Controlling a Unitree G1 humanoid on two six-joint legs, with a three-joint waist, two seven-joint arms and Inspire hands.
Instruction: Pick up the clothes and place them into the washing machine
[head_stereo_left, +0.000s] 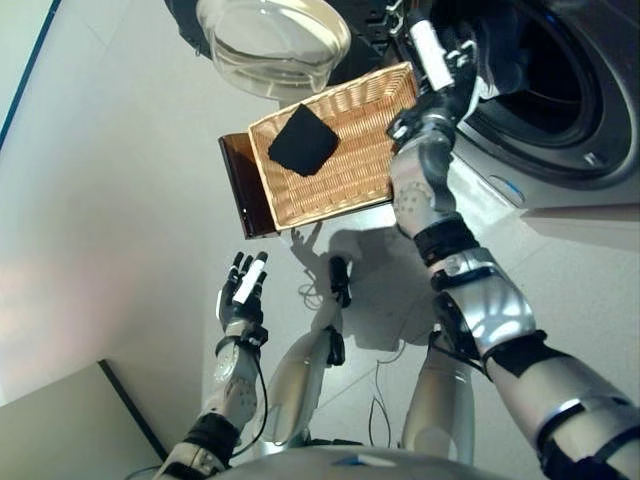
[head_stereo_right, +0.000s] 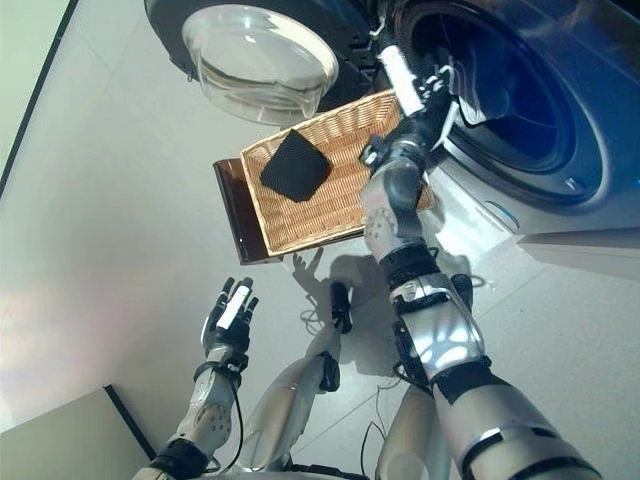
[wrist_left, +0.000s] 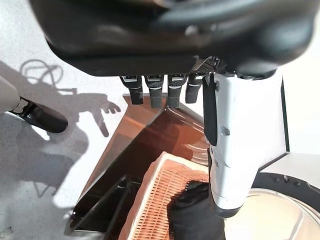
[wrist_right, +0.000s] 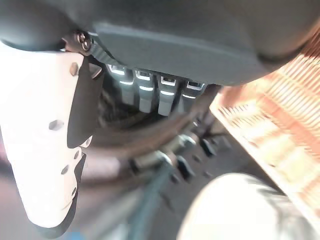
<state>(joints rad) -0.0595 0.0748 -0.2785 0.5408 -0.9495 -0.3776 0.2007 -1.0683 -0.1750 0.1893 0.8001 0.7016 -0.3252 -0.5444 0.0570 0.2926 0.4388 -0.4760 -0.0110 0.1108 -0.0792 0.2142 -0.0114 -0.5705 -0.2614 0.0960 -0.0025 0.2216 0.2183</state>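
Observation:
A black piece of clothing (head_stereo_left: 303, 140) lies folded in the shallow wicker basket (head_stereo_left: 345, 185), which rests on a low dark brown box (head_stereo_left: 243, 190). My right hand (head_stereo_left: 448, 72) is raised past the basket's far end, at the edge of the washing machine's open drum (head_stereo_left: 545, 75). In the right wrist view its fingers (wrist_right: 150, 90) are straight and hold nothing. My left hand (head_stereo_left: 243, 290) hangs low over the floor, short of the box, fingers straight and empty. The left wrist view shows the black clothing (wrist_left: 195, 215) in the basket (wrist_left: 155, 200).
The machine's round glass door (head_stereo_left: 272, 45) stands swung open just beyond the basket's far left corner. The machine's grey front (head_stereo_left: 560, 180) fills the right side. Pale floor (head_stereo_left: 110, 200) stretches to the left.

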